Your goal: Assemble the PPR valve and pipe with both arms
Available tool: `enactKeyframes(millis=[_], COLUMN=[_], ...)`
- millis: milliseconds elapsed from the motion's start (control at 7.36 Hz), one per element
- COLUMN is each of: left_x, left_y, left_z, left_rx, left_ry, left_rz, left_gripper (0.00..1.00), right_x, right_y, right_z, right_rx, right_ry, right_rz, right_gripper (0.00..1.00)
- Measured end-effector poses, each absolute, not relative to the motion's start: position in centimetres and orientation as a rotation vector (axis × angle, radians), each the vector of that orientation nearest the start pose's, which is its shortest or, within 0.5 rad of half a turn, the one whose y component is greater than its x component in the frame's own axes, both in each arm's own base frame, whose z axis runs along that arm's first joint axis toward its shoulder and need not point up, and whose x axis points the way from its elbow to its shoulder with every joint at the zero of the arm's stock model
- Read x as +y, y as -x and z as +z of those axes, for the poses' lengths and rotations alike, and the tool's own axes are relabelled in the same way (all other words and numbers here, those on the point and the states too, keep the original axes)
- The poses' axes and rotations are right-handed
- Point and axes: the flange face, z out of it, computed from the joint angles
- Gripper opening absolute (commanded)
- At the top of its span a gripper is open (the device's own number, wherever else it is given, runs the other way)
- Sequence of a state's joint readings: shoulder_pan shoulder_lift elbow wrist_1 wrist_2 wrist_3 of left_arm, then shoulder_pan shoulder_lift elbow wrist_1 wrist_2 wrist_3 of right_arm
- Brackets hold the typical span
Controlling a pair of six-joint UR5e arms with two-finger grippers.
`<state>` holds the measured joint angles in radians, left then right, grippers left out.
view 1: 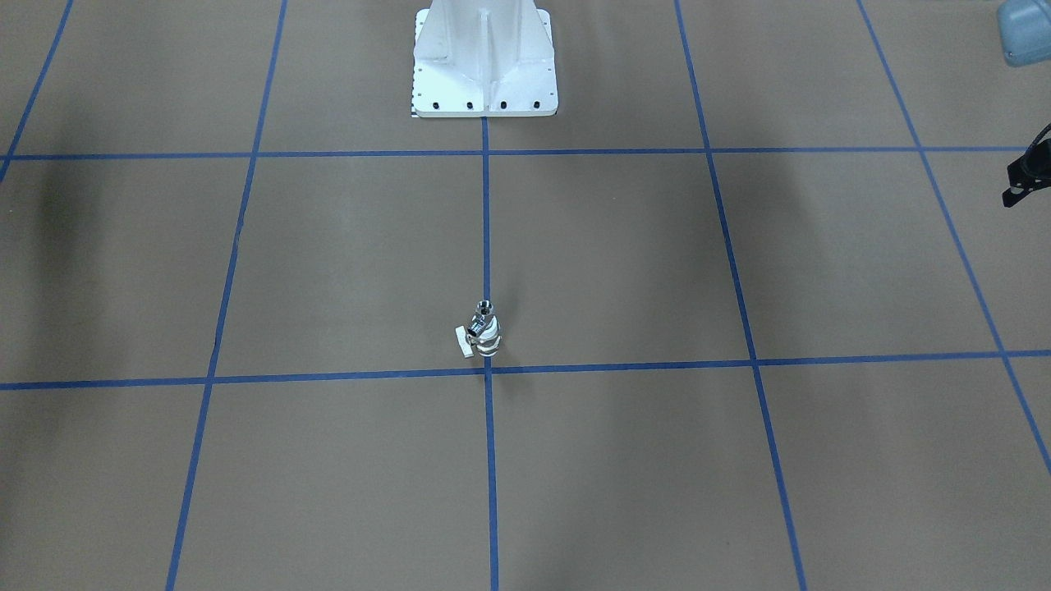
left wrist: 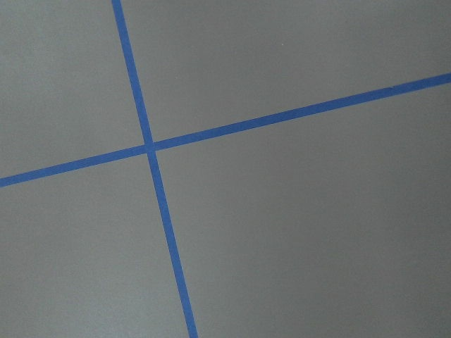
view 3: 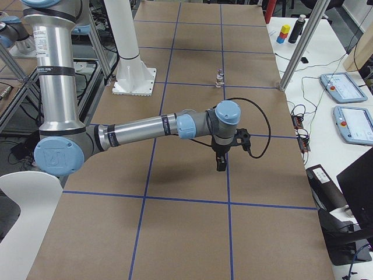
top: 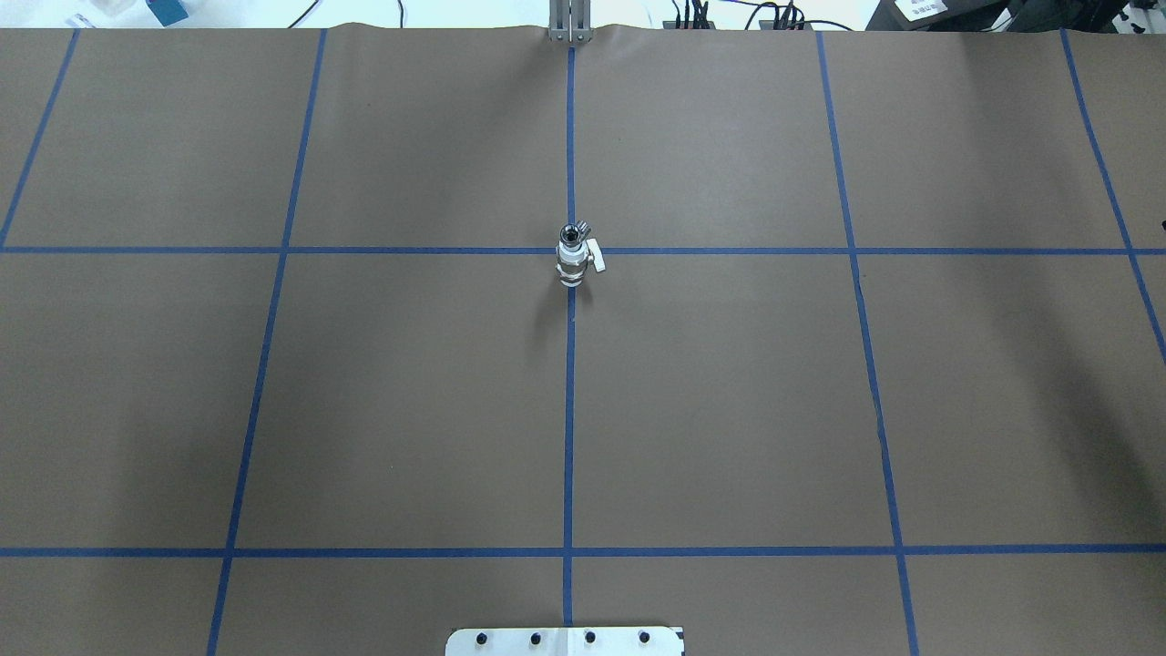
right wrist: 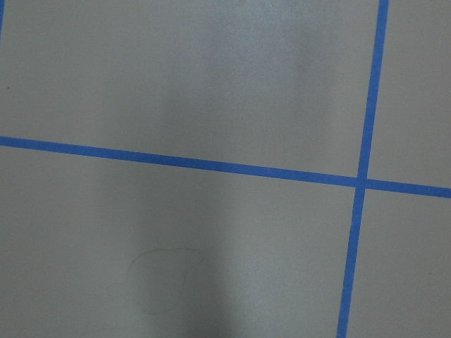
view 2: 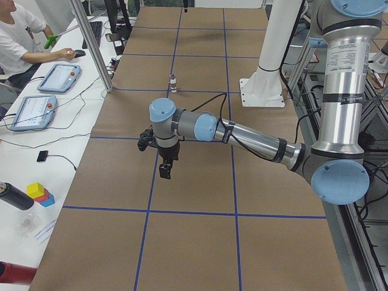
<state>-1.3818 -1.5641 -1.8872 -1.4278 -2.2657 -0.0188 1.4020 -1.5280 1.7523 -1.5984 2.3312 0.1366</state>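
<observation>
Though apart from white pedestal [view 1: 484, 57], PPR valve [view 1: 480, 340] upright beside tape crossing [view 1: 489, 370].

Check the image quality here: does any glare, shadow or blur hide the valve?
Overhead exterior: even light, the PPR valve is sharp, with a soft shadow falling toward the robot. Exterior front-facing: broad faint shadows across the table, small glints on the pipe. Right wrist-mounted: pale sheen, soft focus. Left wrist-mounted: evenly lit, only tape lines.
</observation>
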Motion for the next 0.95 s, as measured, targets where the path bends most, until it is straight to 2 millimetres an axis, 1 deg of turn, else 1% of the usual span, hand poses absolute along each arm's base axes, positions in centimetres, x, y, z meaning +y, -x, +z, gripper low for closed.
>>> enactKeyframes(millis=[272, 951], left_x=[-48.1, -48.2], left_y=[-2.1, -2.2], left_z=[52.5, 51.7], left_rx=[0.707, 0.706], left_ry=[-0.091, -0.100], left_rz=[0.218, 0.206], left_gripper=[1.00, 1.00], right_x=[-51.2, -49.4], right_y=[2.2, 1.9], right_z=[55.0, 54.8], right_rx=[-0.777, -0.780], right_ry=[-0.074, -0.076], right_rz=[-0.109, -0.109], right_gripper=[0.99, 0.99])
